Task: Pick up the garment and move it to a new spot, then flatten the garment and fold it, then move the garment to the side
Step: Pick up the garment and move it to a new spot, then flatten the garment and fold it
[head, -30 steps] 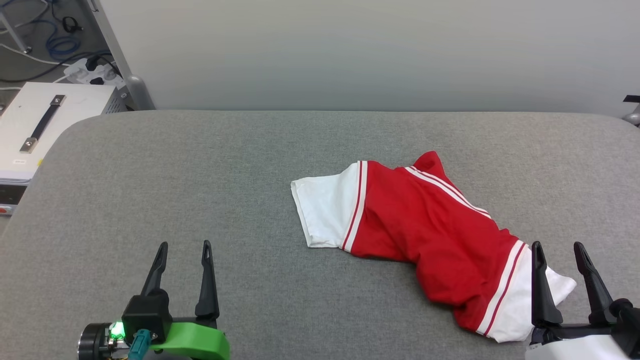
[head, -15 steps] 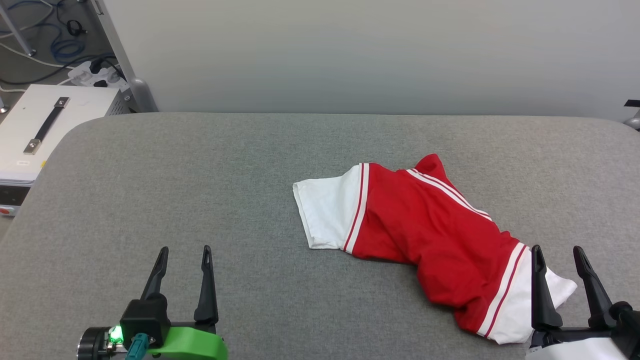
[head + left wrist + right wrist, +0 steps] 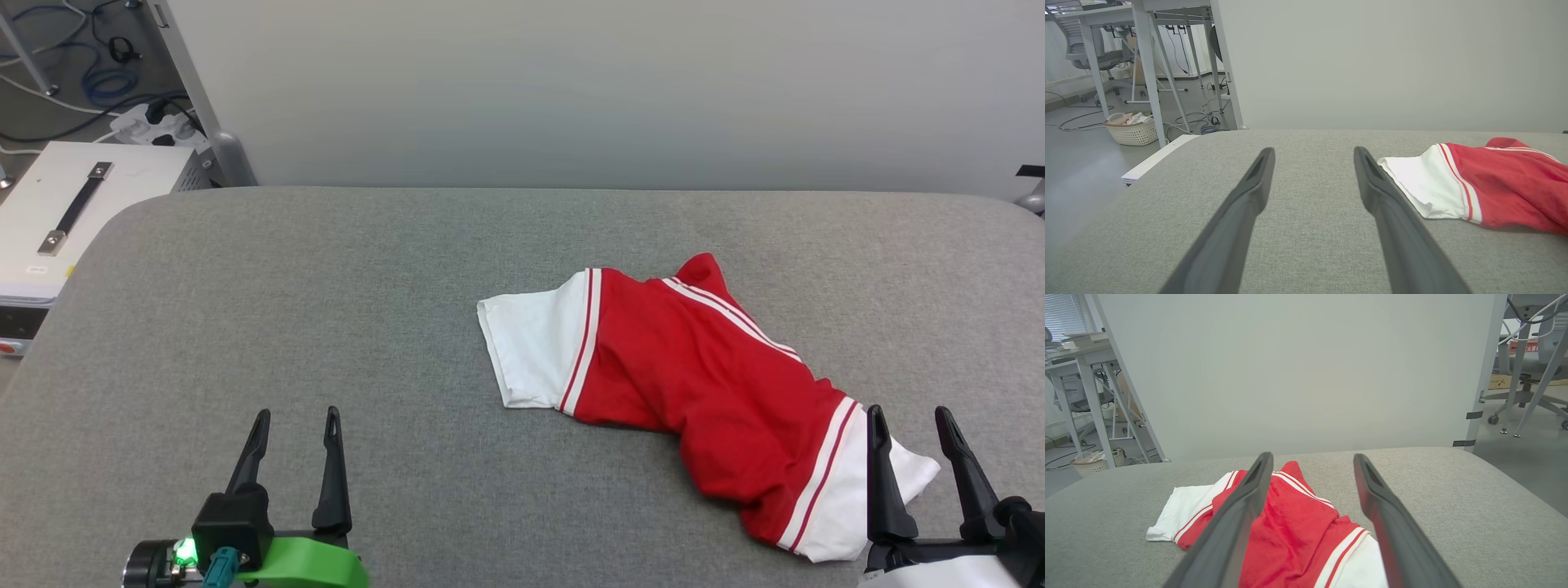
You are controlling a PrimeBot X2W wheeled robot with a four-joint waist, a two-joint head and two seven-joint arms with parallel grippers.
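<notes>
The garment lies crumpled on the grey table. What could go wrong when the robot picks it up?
1. The garment is bunched, so a pinch may catch several layers and lift it tangled.
2. The open right gripper is by the near white sleeve; gripping only there may drag the rest across the table.
3. The left gripper stands apart from the cloth, so one-sided lifting is likely.
</notes>
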